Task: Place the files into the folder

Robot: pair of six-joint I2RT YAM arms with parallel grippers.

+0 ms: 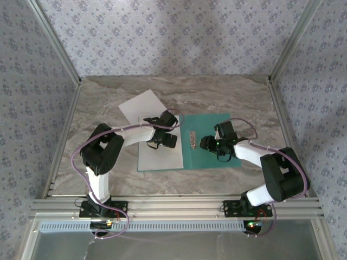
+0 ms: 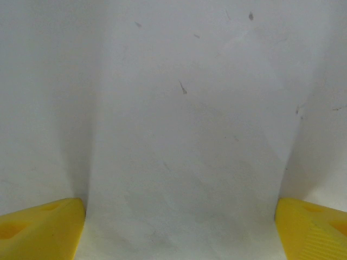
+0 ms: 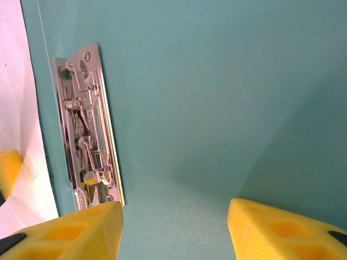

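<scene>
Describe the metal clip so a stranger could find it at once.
On the marble table lies an open teal folder. Beside its centre fold, just right of the white sheet covering its left half, sits a narrow clip. It is the only shiny metal piece, set against bare teal.

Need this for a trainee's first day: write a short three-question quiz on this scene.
1. True or false: the green folder lies open on the table.
2. The left tool hangs over: A a white sheet, B the folder's bare half, C bare table?
3. How many white sheets show in the overhead view?
Key: 1 true; 2 A; 3 two: one sheet on the folder's left half, another sheet tilted farther back.
</scene>
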